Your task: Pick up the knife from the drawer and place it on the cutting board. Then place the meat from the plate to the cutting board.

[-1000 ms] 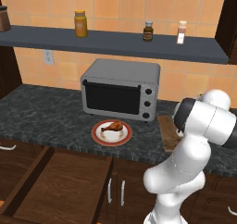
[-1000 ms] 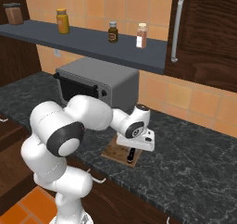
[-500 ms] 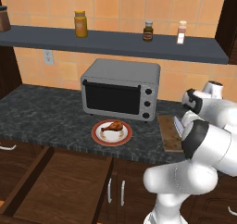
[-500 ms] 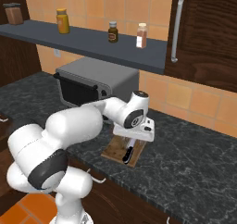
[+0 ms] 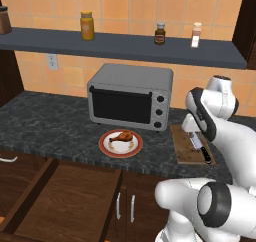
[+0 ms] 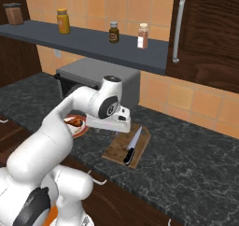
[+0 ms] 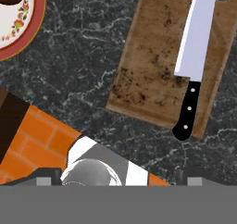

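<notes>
The knife point(image 7: 192, 65), black-handled, lies loose along the right part of the cutting board point(image 7: 152, 65), its handle end poking over the board's near edge. My gripper point(image 7: 115, 179) hangs open and empty above the counter between board and plate; its fingertips point(image 7: 46, 179) stand wide apart. In the right base view the gripper point(image 6: 109, 128) hovers left of the knife point(image 6: 132, 147) and board point(image 6: 116, 150). The meat point(image 5: 122, 135) rests on the red-rimmed plate point(image 5: 106, 147), left of the board point(image 5: 185, 148) and knife point(image 5: 200, 148). The drawer point(image 5: 75, 201) stands pulled out below the counter.
A grey toaster oven point(image 5: 130, 97) stands behind the plate at the wall. A shelf point(image 5: 120, 43) above carries several jars. Cabinet doors with vertical handles point(image 5: 125, 206) sit under the counter beside the drawer. Bare dark counter point(image 6: 196, 159) stretches right of the board.
The hand has risen from the cutting board and swung left toward the plate. The knife stays lying on the board, free of the fingers.
</notes>
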{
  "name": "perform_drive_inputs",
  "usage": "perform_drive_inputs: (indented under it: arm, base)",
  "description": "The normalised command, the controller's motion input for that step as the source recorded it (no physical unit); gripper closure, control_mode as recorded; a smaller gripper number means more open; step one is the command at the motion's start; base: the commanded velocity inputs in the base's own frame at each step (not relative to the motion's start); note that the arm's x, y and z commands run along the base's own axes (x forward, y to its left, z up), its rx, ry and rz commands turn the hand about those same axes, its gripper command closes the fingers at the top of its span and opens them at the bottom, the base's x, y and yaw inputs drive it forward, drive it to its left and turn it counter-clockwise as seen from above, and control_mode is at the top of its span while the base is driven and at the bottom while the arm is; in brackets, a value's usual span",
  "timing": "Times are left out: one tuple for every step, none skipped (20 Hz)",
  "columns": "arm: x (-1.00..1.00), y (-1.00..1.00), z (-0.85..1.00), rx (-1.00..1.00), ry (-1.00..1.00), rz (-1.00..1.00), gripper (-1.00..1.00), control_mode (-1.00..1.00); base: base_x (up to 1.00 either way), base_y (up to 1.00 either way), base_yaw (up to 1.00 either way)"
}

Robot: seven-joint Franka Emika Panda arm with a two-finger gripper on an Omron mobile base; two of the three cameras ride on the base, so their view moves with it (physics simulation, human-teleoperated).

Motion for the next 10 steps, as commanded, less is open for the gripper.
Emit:
perform_drive_inputs:
  arm:
    - [-0.04, 1.0, 0.42, 0.0, 0.07, 0.0, -1.0, -1.0]
    - [0.0, 1.0, 0.36, 0.0, 0.06, 0.0, -1.0, -1.0]
    - [0.0, 1.0, 0.27, 0.0, 0.09, -0.04, -1.0, -1.0]
    - [0.0, 1.0, 0.13, 0.0, 0.07, -0.07, -1.0, -1.0]
    - [0.0, 1.0, 0.02, 0.0, 0.06, -0.11, -1.0, -1.0]
    - [0.01, 1.0, 0.0, 0.0, 0.04, -0.16, -1.0, -1.0]
    - [0.2, 1.0, 0.0, 0.0, 0.04, -0.19, -1.0, -1.0]
    - [0.37, 1.0, 0.0, 0.0, 0.04, -0.21, -1.0, -1.0]
    - [0.5, 1.0, 0.06, 0.0, 0.05, -0.23, -1.0, -1.0]
    - [0.61, 1.0, 0.09, 0.0, 0.03, -0.24, -1.0, -1.0]
  base:
    - [0.0, 0.0, 0.0]
    - [0.0, 0.0, 0.0]
    - [0.0, 0.0, 0.0]
    - [0.0, 0.0, 0.0]
    - [0.0, 0.0, 0.0]
    - [0.0, 0.0, 0.0]
    - [0.0, 0.0, 0.0]
    - [0.0, 0.0, 0.0]
    - [0.0, 0.0, 0.0]
    - [0.0, 0.0, 0.0]
